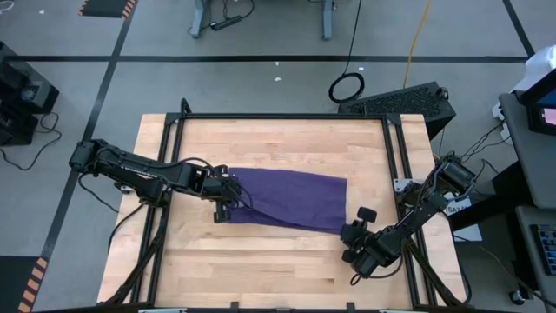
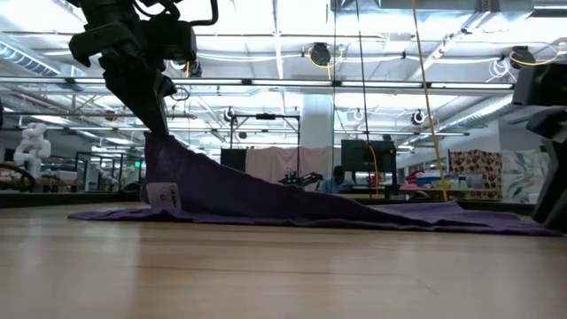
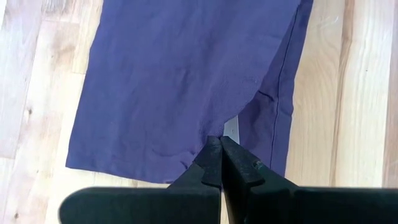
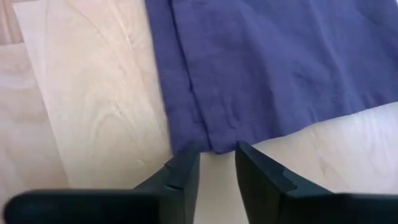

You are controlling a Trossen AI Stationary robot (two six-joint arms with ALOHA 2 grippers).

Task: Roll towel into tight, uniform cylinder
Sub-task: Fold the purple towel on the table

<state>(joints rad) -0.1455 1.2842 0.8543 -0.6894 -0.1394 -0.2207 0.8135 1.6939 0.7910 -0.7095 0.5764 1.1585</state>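
Note:
The purple towel (image 1: 291, 200) lies spread across the middle of the wooden table, with its left end raised. My left gripper (image 1: 228, 198) is shut on that left end; in the low view the cloth rises like a tent to the gripper (image 2: 159, 133). A small white tag (image 2: 162, 195) hangs near the raised end. My right gripper (image 4: 217, 163) is open and low over the table. Its fingers stand on either side of the towel's right near corner (image 4: 214, 144), just short of it. The right gripper also shows in the high view (image 1: 356, 231). My left gripper pinches the towel's left end at its edge (image 3: 211, 132) between its two shut fingers, beside the white tag (image 3: 231, 127). The fingers come from above, slanting down from the table's left. The held part is lifted; the cloth slopes down and its remainder (image 2: 399, 214) lies flat on the table.
A black frame (image 1: 287, 116) runs around the tabletop's far and side edges. Bare wood (image 1: 261, 269) lies between the towel and the near edge, and more (image 1: 278, 143) beyond it toward the far edge.

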